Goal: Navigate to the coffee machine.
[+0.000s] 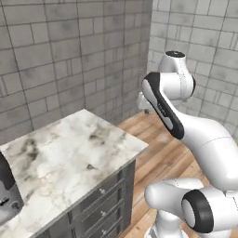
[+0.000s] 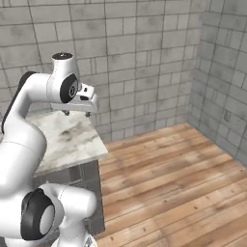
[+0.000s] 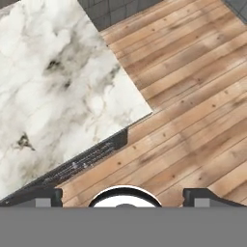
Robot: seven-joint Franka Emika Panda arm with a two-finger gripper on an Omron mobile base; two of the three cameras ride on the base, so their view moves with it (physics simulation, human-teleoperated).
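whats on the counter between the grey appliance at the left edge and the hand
Nothing but bare marble counter. The left base view shows it from the grey appliance to the far corner; the hand hangs over the floor.

Bare marble counter (image 1: 69, 153), open wood floor (image 2: 183, 178) beside, tiled walls (image 2: 144, 58) behind

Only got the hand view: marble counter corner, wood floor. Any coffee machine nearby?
Observer: None I can confirm. The left base view has a grey appliance on the counter, cut off by the picture's left edge; can't tell what it is.
Operator: Where's the gripper?
Observer: In the right base view, the gripper hangs above the floor by the counter.
Operator: What's ahead?
Observer: Tiled walls meet in a corner past the floor.
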